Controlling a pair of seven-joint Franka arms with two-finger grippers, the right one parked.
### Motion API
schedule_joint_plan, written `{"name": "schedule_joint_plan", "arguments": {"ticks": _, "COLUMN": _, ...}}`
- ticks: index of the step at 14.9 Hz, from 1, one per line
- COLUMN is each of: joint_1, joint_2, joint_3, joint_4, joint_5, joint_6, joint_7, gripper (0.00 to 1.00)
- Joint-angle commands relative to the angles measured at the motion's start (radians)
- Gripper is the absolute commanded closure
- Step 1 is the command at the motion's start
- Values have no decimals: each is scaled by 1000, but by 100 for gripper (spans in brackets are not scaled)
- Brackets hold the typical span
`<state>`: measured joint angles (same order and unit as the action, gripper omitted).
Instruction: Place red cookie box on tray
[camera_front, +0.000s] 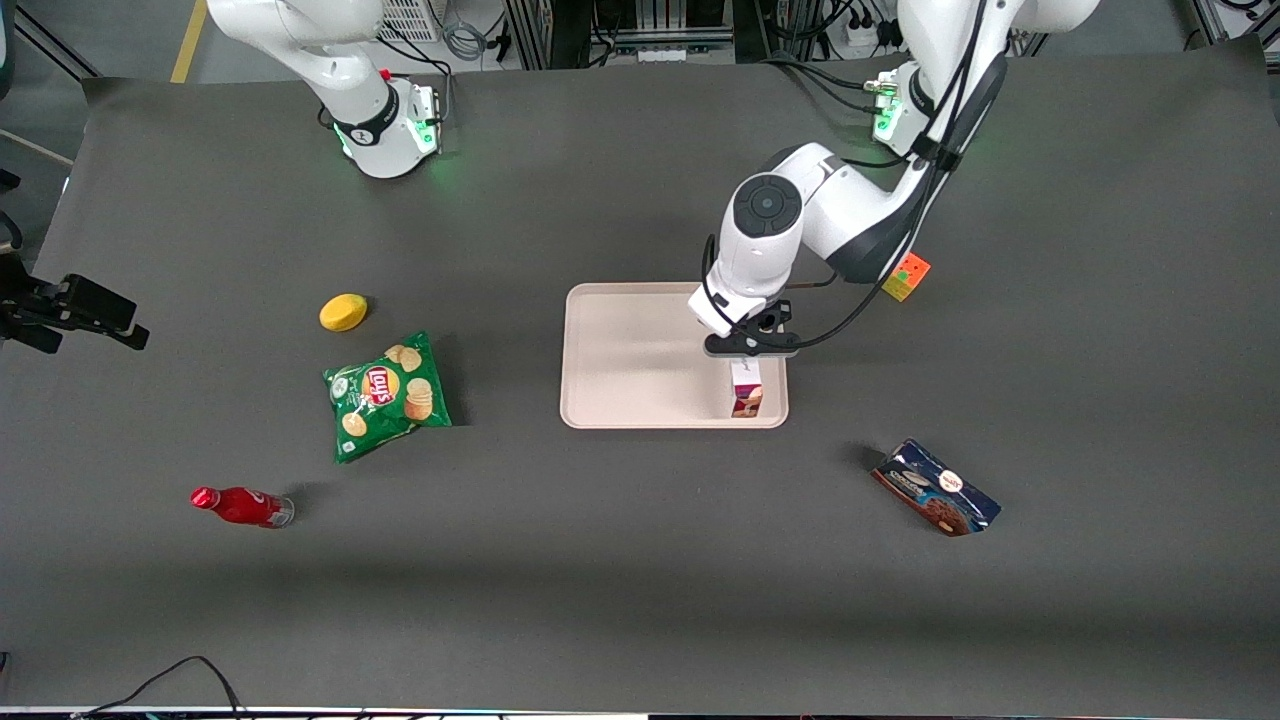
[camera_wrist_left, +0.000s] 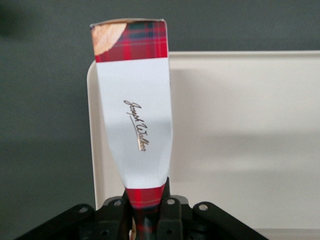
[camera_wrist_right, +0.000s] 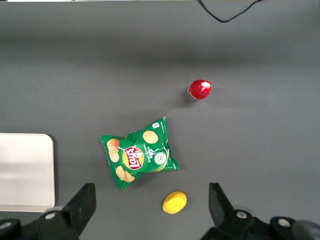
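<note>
The red cookie box (camera_front: 746, 388) is a slim plaid carton with a white label. It stands on end over the corner of the pale pink tray (camera_front: 630, 350) that is nearest the front camera and toward the working arm's end. My left gripper (camera_front: 750, 345) is directly above it, shut on its upper end. In the left wrist view the red cookie box (camera_wrist_left: 135, 115) hangs down from the gripper (camera_wrist_left: 147, 212) toward the tray (camera_wrist_left: 240, 140), near the tray's rim. I cannot tell whether the box's lower end touches the tray.
A dark blue cookie box (camera_front: 935, 488) lies nearer the front camera, toward the working arm's end. A coloured cube (camera_front: 906, 276) sits beside the arm. Toward the parked arm's end lie a green chips bag (camera_front: 385, 395), a yellow object (camera_front: 343, 312) and a red bottle (camera_front: 240, 506).
</note>
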<state>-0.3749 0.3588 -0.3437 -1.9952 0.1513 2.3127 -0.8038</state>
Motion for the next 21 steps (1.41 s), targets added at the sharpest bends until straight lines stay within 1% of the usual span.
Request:
{"name": "schedule_joint_plan", "arguments": {"ticks": 1, "joint_1": -15, "joint_2": -28, "joint_3": 17, "joint_4": -65, "joint_5": 28, "joint_6": 22, "joint_7": -28, "gripper": 90}}
{"name": "schedule_joint_plan", "arguments": {"ticks": 3, "joint_1": -15, "joint_2": -17, "joint_3": 26, "joint_4": -65, "joint_5": 53, "joint_6": 27, "joint_7": -21, "gripper": 90}}
{"name": "schedule_joint_plan", "arguments": {"ticks": 5, "joint_1": -15, "joint_2": 8, "joint_3": 35, "joint_4": -65, "joint_5": 56, "joint_6": 80, "joint_7": -23, "gripper": 91}}
{"name": "schedule_joint_plan", "arguments": {"ticks": 9, "joint_1": -16, "joint_2": 34, "joint_3": 58, "joint_4": -65, "joint_5": 59, "joint_6": 106, "joint_7": -18, "gripper": 90}}
{"name": "schedule_joint_plan", "arguments": {"ticks": 12, "joint_1": -16, "joint_2": 43, "joint_3": 58, "joint_4": -70, "joint_5": 59, "joint_6": 106, "joint_7": -18, "gripper": 85}}
{"name": "schedule_joint_plan", "arguments": {"ticks": 13, "joint_1": -16, "joint_2": 52, "joint_3": 58, "joint_4": -70, "joint_5": 59, "joint_6": 108, "joint_7": -17, "gripper": 81}}
{"name": "schedule_joint_plan", "arguments": {"ticks": 15, "joint_1": -16, "joint_2": 58, "joint_3": 58, "joint_4": -70, "joint_5": 57, "joint_6": 109, "joint_7": -17, "gripper": 68}}
{"name": "schedule_joint_plan", "arguments": {"ticks": 16, "joint_1": -16, "joint_2": 60, "joint_3": 58, "joint_4": -70, "joint_5": 57, "joint_6": 109, "joint_7": -17, "gripper": 52}}
{"name": "schedule_joint_plan", "arguments": {"ticks": 17, "joint_1": -16, "joint_2": 60, "joint_3": 58, "joint_4": -68, "joint_5": 57, "joint_6": 109, "joint_7": -15, "gripper": 38}}
{"name": "schedule_joint_plan", "arguments": {"ticks": 18, "joint_1": -16, "joint_2": 60, "joint_3": 58, "joint_4": -67, "joint_5": 57, "joint_6": 108, "joint_7": -15, "gripper": 13}}
{"name": "schedule_joint_plan", "arguments": {"ticks": 19, "joint_1": -16, "joint_2": 60, "joint_3": 61, "joint_4": -57, "joint_5": 56, "joint_6": 100, "joint_7": -15, "gripper": 1}}
{"name": "schedule_joint_plan", "arguments": {"ticks": 21, "joint_1": -13, "joint_2": 48, "joint_3": 69, "joint_4": -39, "joint_5": 44, "joint_6": 83, "joint_7": 1, "gripper": 0}}
